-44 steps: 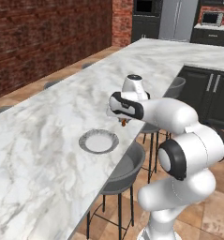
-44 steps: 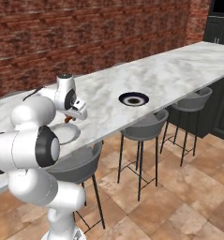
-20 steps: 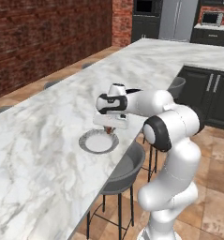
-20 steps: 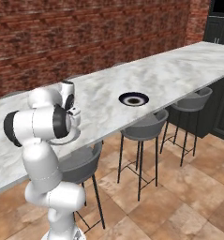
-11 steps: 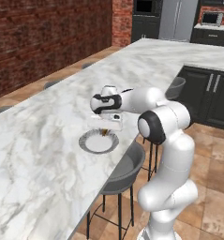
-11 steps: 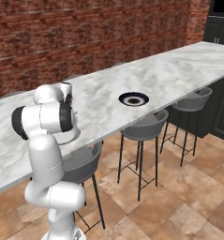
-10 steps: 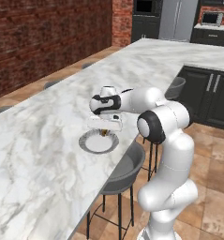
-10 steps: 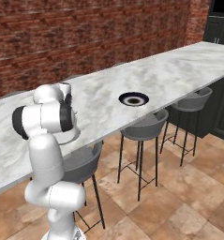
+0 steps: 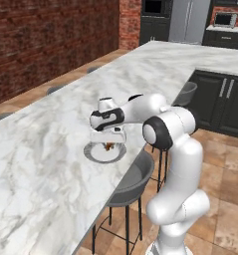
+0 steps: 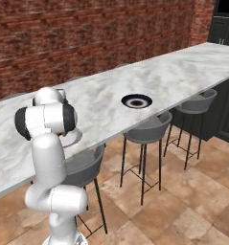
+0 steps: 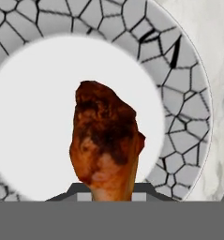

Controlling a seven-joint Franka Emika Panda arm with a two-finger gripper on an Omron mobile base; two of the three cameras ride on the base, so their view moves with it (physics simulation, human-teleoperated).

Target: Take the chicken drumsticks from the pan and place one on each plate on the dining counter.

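Drumstick in hand, right over grey plate.

Red brick wall, black cabinets (far right), brown tiled floor

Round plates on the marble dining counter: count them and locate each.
2. A light grey crackle-rimmed round plate lies under the jaws near the counter's edge; a dark round plate with pale centre sits further along.

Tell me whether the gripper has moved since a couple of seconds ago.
Yes. In the left base view the gripper, shut on the drumstick, has swung left and down, now over the grey plate.
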